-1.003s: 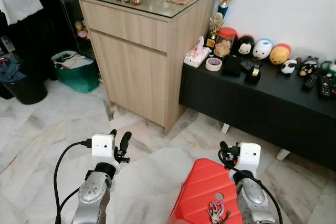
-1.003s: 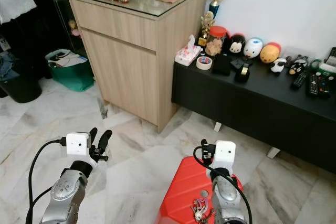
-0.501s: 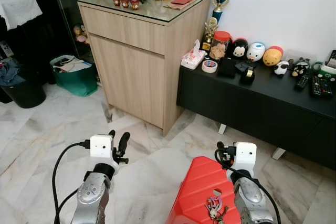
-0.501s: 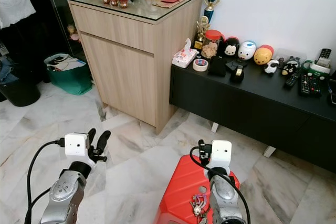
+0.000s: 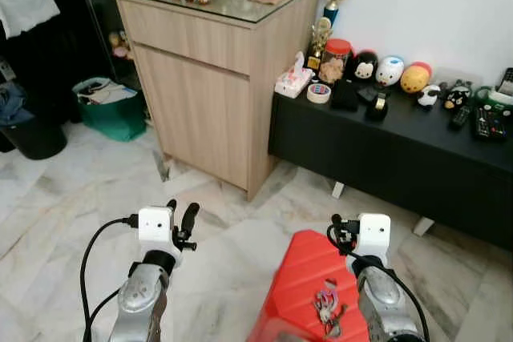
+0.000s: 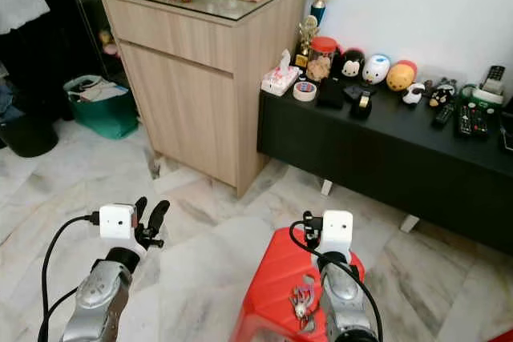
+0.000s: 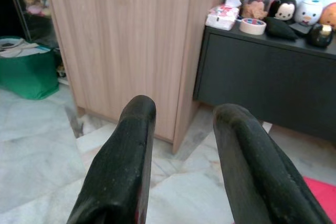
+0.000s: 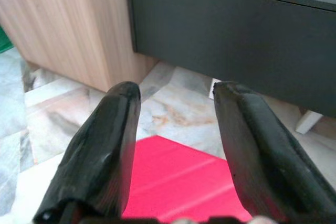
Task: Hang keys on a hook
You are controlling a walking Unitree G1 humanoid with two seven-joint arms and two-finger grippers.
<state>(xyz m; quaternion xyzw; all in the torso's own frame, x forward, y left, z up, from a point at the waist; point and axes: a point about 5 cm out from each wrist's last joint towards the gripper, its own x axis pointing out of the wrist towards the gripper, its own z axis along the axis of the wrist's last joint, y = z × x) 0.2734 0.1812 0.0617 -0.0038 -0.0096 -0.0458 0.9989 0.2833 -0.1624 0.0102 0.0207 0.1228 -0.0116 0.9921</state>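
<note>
The keys (image 5: 327, 307) lie on the red stool (image 5: 304, 278) just beside my right arm. My right claw (image 8: 176, 129) hangs above the stool, fingers apart; my left claw (image 7: 181, 150) is also spread, over the marble floor (image 5: 72, 198)

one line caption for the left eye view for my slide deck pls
Both open pincers, left held over marble floor, right over a red stool, keys lying on the stool before a wooden cabinet.

My two silver arms: each carries a white box camera at the wrist, looping black cable, and a gripper (image 5: 181, 215) of rounded black fingers (image 7: 122, 171).
</note>
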